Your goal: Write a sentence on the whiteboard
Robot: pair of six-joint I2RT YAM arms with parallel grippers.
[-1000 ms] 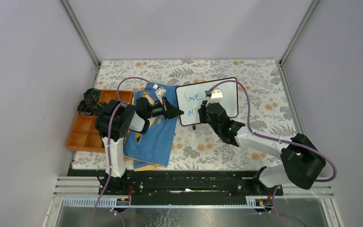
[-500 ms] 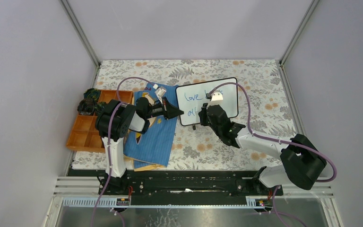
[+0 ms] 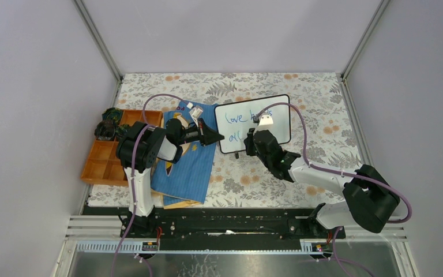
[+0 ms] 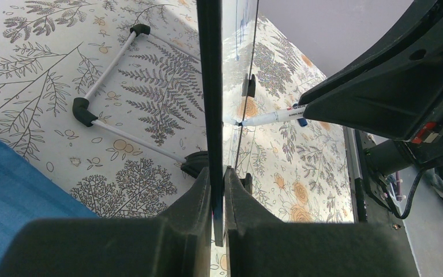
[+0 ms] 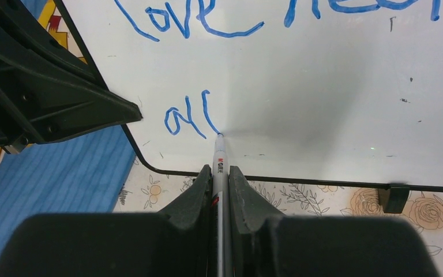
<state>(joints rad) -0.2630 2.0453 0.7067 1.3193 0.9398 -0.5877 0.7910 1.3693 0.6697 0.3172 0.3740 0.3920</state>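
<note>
The right gripper (image 5: 221,173), clamping the marker (image 5: 219,151), sits farther along the sentence (image 5: 187,115) than before. The left gripper (image 4: 217,179) pinches the whiteboard (image 5: 323,86) at its left edge. Keep strokes light.

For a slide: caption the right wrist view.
Right gripper's marker touches the whiteboard beside blue "all"; left gripper clamps its edge.

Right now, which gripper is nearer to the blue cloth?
Left. The left gripper clamps the left edge of the whiteboard, right beside the blue cloth; the right gripper holds a marker against the board, farther away.

Bright, even light; soft shadows.
</note>
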